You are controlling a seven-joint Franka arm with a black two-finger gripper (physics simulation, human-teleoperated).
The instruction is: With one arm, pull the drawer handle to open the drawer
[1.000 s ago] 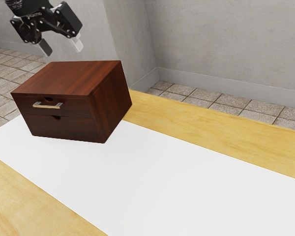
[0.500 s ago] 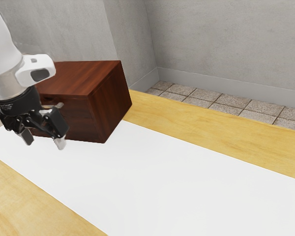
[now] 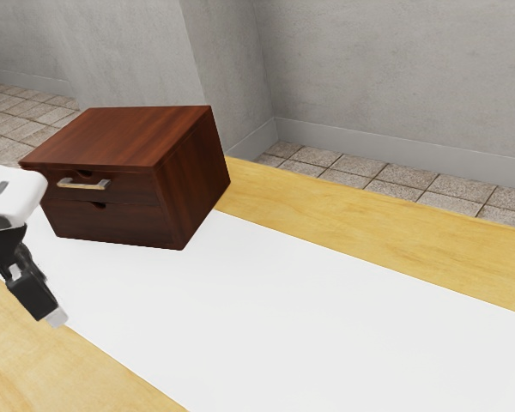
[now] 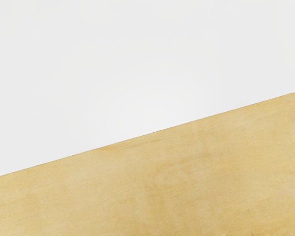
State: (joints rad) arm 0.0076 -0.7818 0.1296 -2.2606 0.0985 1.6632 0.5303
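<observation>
A dark wooden cabinet stands on the white mat at the exterior view's left. It has two drawer fronts, one above the other, and both sit flush with the body. The upper front carries a pale metal handle. My gripper hangs low at the exterior view's left edge, in front of and below the cabinet, just above the mat's near border. It holds nothing and is clear of the handle. In the wrist view the mat meets the bare wooden tabletop right under my hand.
The wooden table runs past the mat on both long sides. A grey wall and a tiled floor lie behind it. The mat stretches open toward the exterior view's right of the cabinet.
My hand has dropped from above the cabinet, passed in front of its drawer fronts, and now sits lower and further to the exterior view's left. The cabinet and its drawers have not moved.
</observation>
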